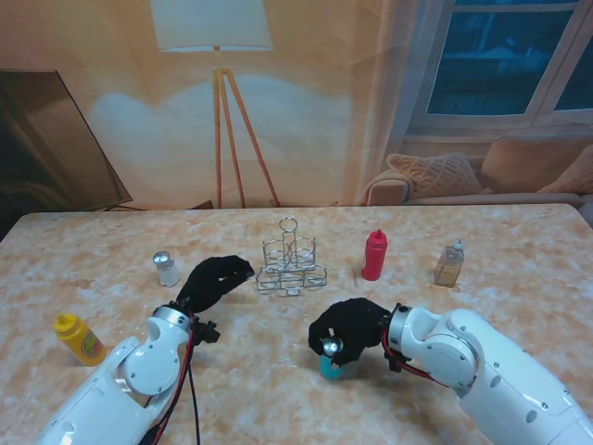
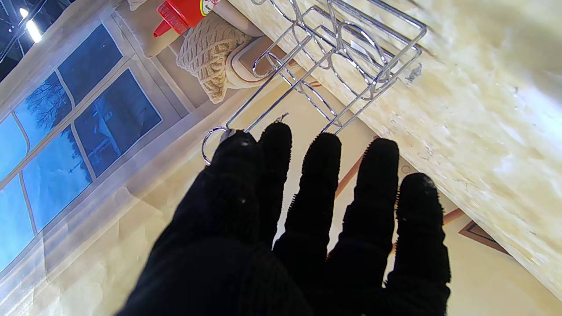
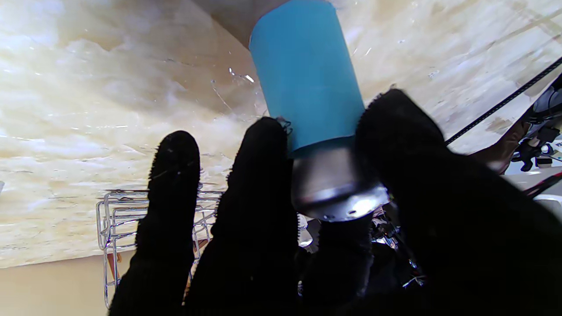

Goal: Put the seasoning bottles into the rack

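Because the blue shaker [image 3: 307, 79] is a small, rigid cylinder with a smooth wall and a slick metal cap, it likely weighs little but could slip. It stands on the surface [image 1: 519, 241], nearer to the robot than the wire rack [image 1: 291, 264]. The right hand [image 1: 347, 329] clamps its fingers [image 3: 259, 175] around the cap end; gripping the blue wall looks safer. The left hand [image 1: 215, 281] hangs splayed, holding nothing, beside the rack.

Labels on the yellow and red bottles.

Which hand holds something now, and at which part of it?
The right hand grips the blue shaker at its silver cap, between thumb and fingers. The left hand holds nothing.
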